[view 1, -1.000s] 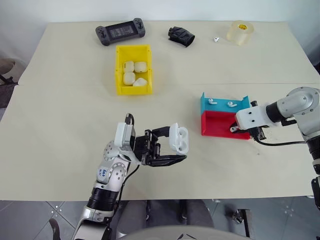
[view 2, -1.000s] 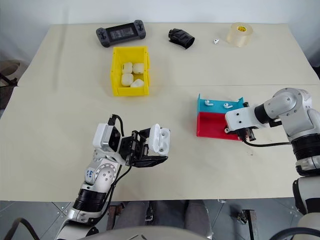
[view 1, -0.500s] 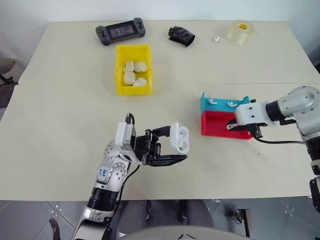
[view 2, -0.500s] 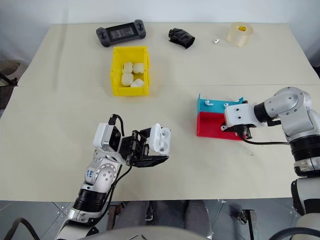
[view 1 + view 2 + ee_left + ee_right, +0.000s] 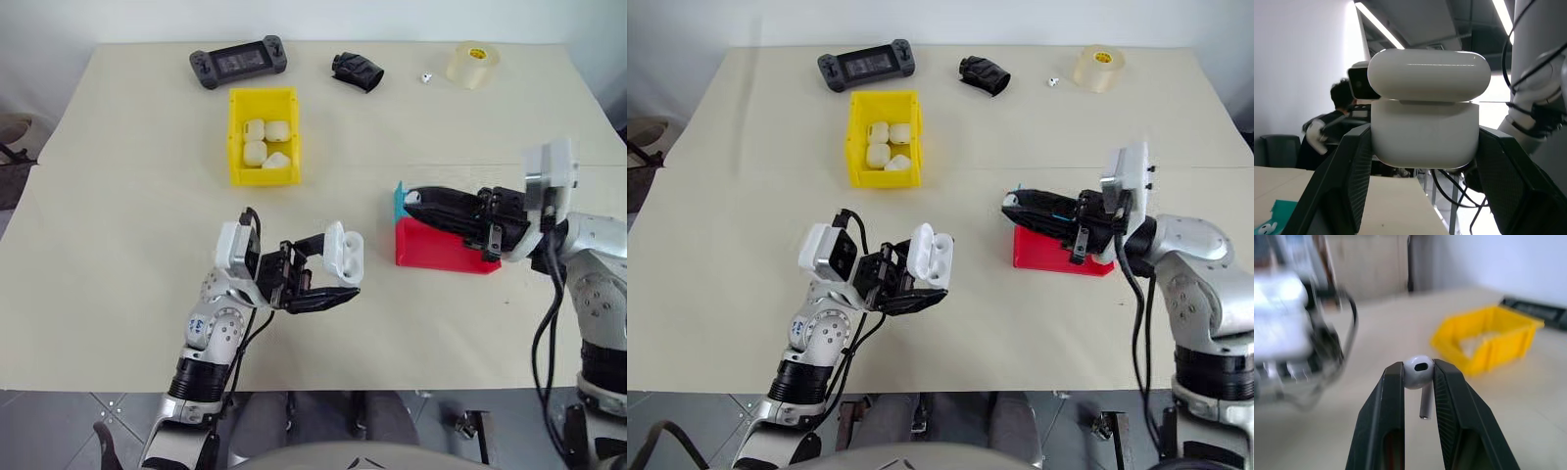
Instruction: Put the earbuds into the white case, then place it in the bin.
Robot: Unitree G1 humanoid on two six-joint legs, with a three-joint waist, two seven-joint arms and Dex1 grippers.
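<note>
A: Left eye view first, big things: what sits on the worktop (image 5: 127, 176)?

B: At the far side, left of centre, the bin (image 5: 262, 138), yellow, with several white cases inside; at the right, the red tray (image 5: 441, 248) with the blue tray (image 5: 399, 201) against its far side; along the far edge a black game controller (image 5: 237, 62), a black crumpled object (image 5: 357, 70) and a roll of tape (image 5: 472, 64).

A: And the arms?

B: Left tool (image 5: 331, 277) is near the front, left of centre, clamped on the white case (image 5: 343, 253); the left wrist view shows a finger (image 5: 1347, 181) pressed to each side of the case (image 5: 1425, 131), lid hinged up; right tool (image 5: 415, 203) reaches leftward above the trays.

A: The earbuds?

B: Right wrist view: one earbud (image 5: 1419, 372) is pinched between the narrowly set fingers (image 5: 1384, 406), stem hanging down between them; the case is well to its left.
</note>
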